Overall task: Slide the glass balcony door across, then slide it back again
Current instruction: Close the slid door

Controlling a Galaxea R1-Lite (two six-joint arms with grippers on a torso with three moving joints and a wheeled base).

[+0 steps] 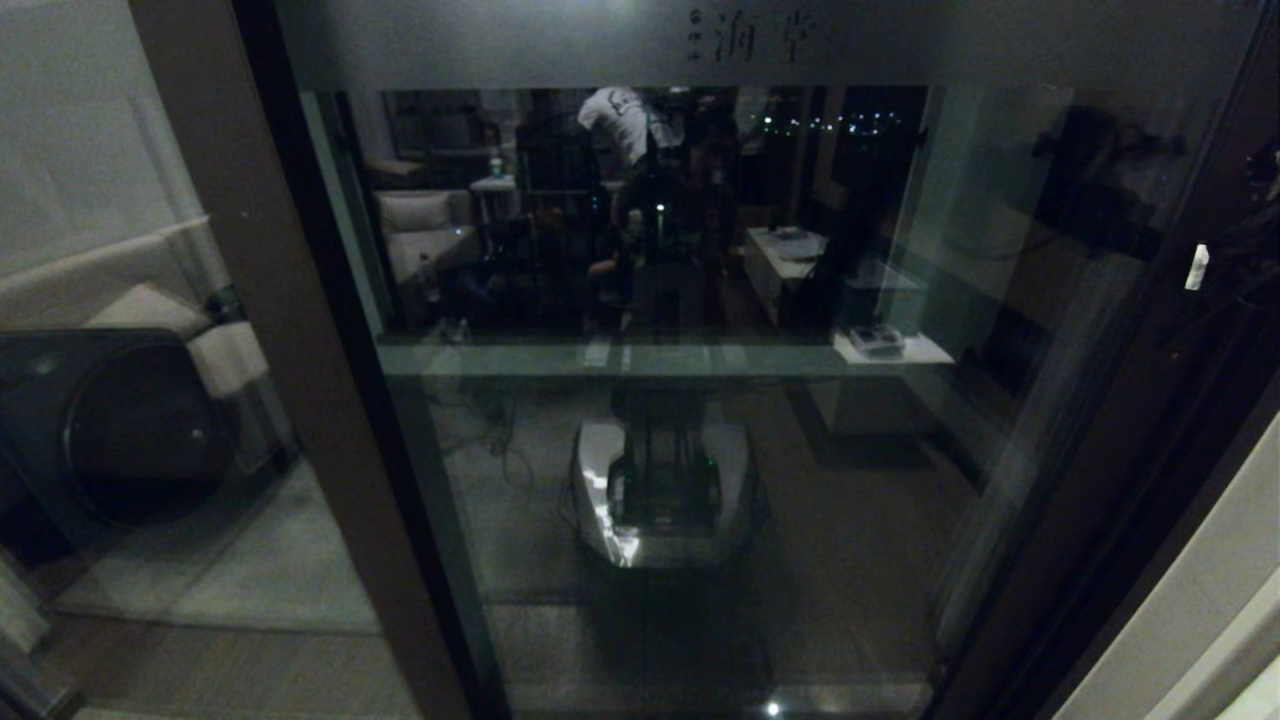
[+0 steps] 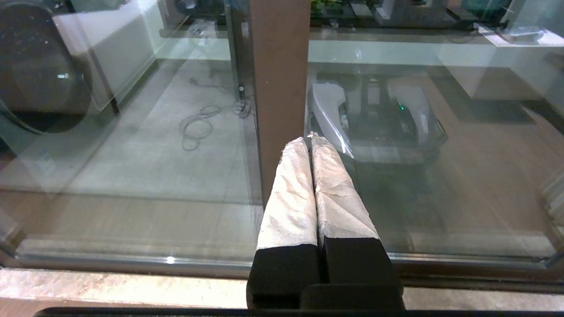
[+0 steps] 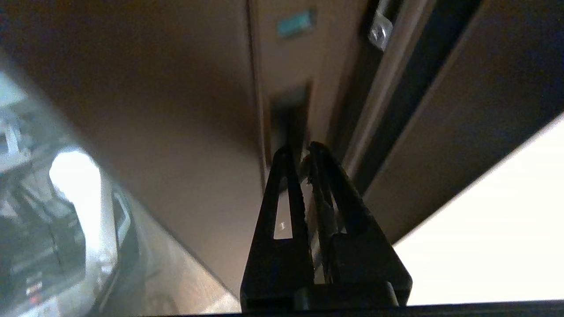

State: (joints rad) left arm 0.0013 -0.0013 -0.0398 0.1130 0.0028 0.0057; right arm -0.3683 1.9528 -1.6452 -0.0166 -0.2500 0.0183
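The glass balcony door (image 1: 700,420) fills the head view, with a frosted top strip bearing Chinese characters (image 1: 760,40) and dark brown uprights (image 1: 300,300). In the right wrist view my right gripper (image 3: 299,150) has its black fingers drawn together, tips at the lower end of the recessed slot handle (image 3: 288,114) on the door's upright. In the left wrist view my left gripper (image 2: 308,138) is shut, holding nothing. Its white-wrapped fingers (image 2: 291,193) point at the glass beside a brown upright (image 2: 280,88), well above the floor track. Neither gripper shows plainly in the head view.
A dark front-loading washing machine (image 1: 120,430) stands behind the glass on the left. A loose cable (image 2: 198,123) lies on the balcony floor. The door's metal track and stone sill (image 2: 132,281) run below. A pale wall (image 1: 1200,620) closes the right side.
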